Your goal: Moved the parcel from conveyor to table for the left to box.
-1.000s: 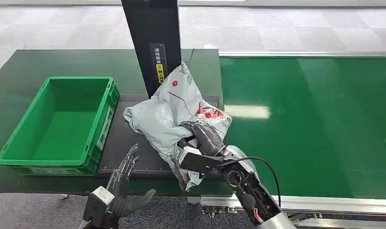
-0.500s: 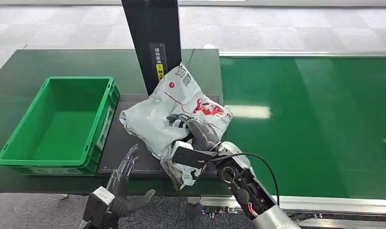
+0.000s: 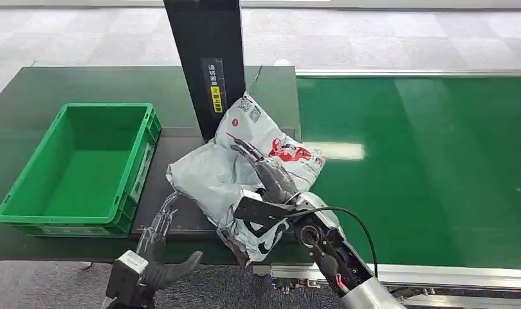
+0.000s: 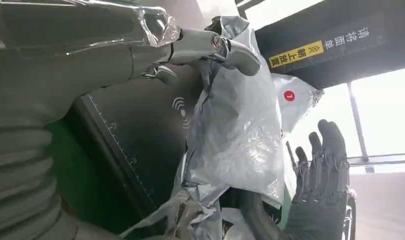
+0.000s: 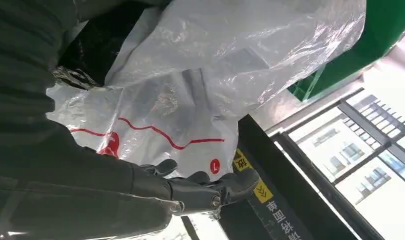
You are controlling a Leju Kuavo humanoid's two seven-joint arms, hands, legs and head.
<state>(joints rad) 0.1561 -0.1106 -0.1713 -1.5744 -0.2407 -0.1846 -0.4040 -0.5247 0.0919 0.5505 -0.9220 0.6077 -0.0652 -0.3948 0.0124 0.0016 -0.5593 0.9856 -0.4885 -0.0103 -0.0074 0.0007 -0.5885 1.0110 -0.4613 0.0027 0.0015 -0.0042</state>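
Left hand (image 3: 156, 254) sits low at the near desk edge, fingers spread, holding nothing; in its wrist view a fingertip reaches the near fold of the parcel. Green crate (image 3: 26, 187) at far left: rigid moulded plastic, ribbed walls, open top. Beside it a flat black mat (image 3: 161, 187) with a printed scale along its edge, matte. Parcel (image 3: 210, 170) lies across mat and desk (image 3: 52, 87), one corner propped against the black post (image 3: 203, 38): grey poly mailer, slick, creased, soft and lumpy, red print and stickers. Right hand (image 3: 264, 174) rests on top of it, fingers spread flat, not pinching.

Risks, as judged:
- near end of parcel overhangs the desk edge; a nudge could slide it off.
- slick film may slip from a loose grasp.
- floppy bag could catch the crate rim.
- conveyor (image 3: 425, 167), smooth glossy green, touches the parcel's right corner.
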